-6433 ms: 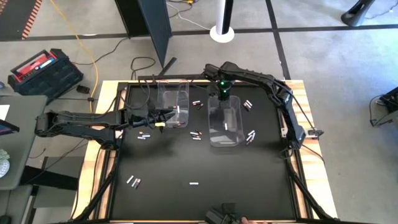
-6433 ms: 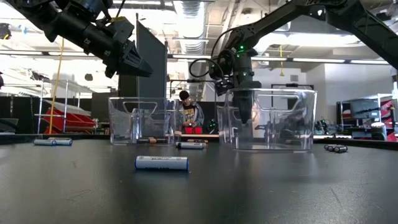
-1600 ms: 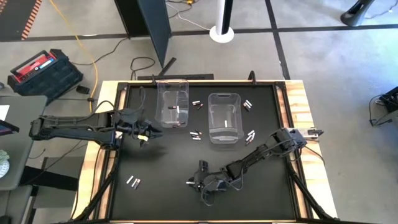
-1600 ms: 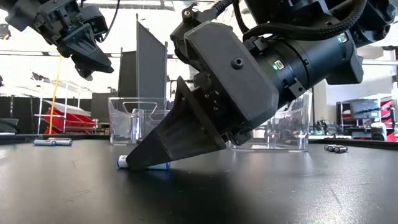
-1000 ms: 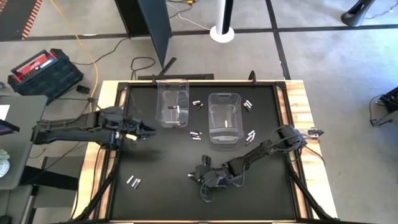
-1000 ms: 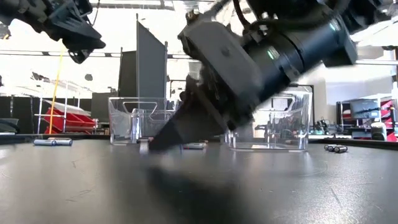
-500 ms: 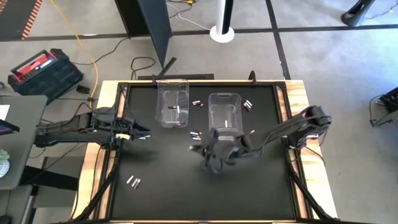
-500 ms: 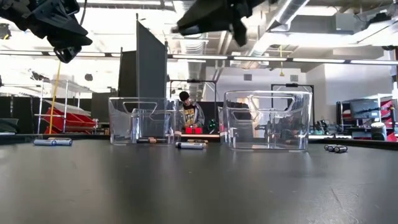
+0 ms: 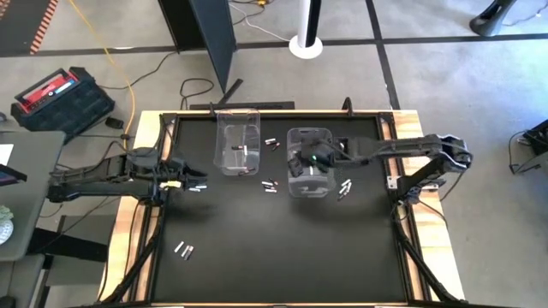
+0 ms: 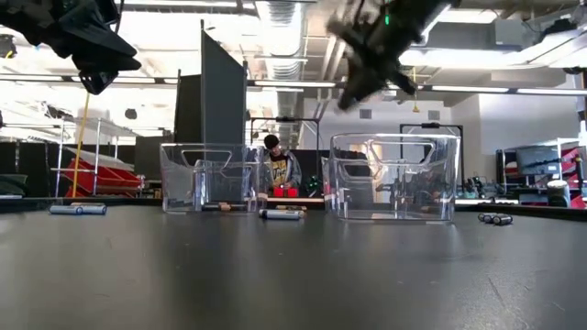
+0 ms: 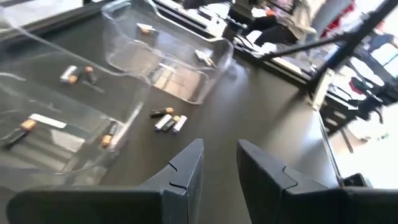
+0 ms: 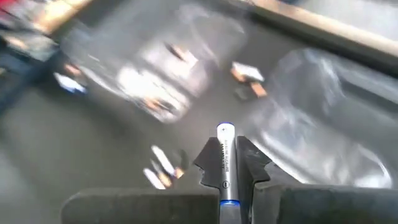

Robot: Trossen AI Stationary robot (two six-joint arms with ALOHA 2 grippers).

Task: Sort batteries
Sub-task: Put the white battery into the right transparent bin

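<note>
two clear bins, one white battery in right gripper

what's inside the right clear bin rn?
In the high view the right gripper, shut on a white battery, hangs over the right clear bin. It covers part of the bin floor; no battery shows there.

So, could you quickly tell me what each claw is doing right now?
Left claw: open, empty.
Right claw: closed on a white battery.

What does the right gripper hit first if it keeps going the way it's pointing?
Most likely the clear bin beneath it. The right gripper, shut on a white battery, hangs above that bin pointing downward; depth is blurred, so it's a guess.
</note>
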